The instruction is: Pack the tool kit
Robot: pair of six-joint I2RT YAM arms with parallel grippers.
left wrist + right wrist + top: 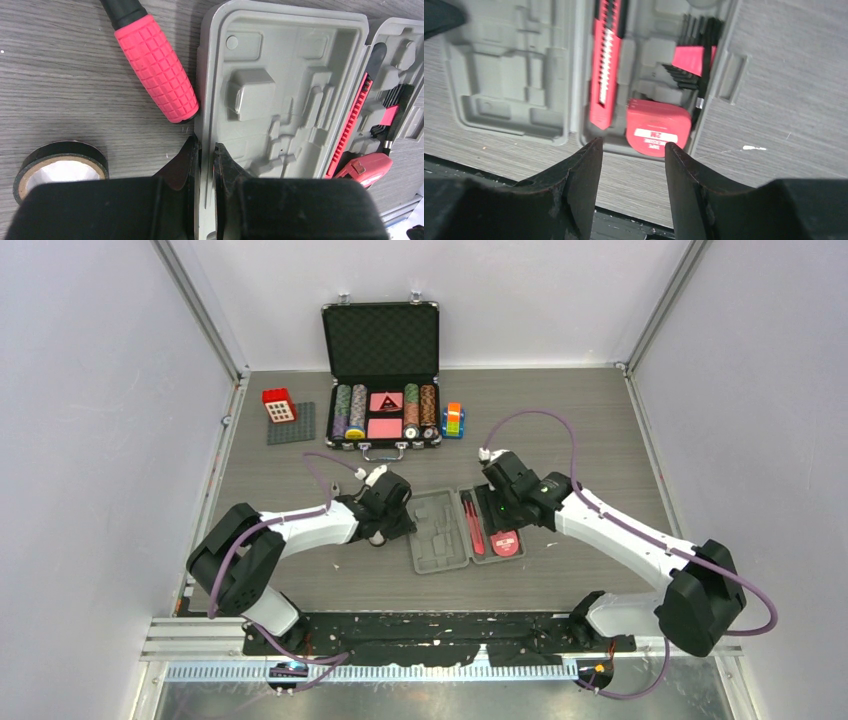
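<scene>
The left hand (206, 151) pinches the rim of the moulded grey plastic case (295, 75); the right hand (631, 150) hovers spread near the rounded red tape measure (658, 124).

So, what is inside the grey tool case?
Tool case, right half: red utility knife, red tape measure, hex keys. Left half: empty slots; the left gripper covers part of its rim.

I count two robot arms, the left arm (300, 525) and the right arm (620, 530). There is one grey tool case (440, 530), one red utility knife (604, 60), one red tape measure (658, 127) and one hex key set (694, 60). I also see one red-handled screwdriver (156, 67), one black tape roll (60, 165), one poker chip case (380, 340), one red brick house (279, 405), one dark baseplate (300, 430) and one multicoloured block stack (454, 420).
</scene>
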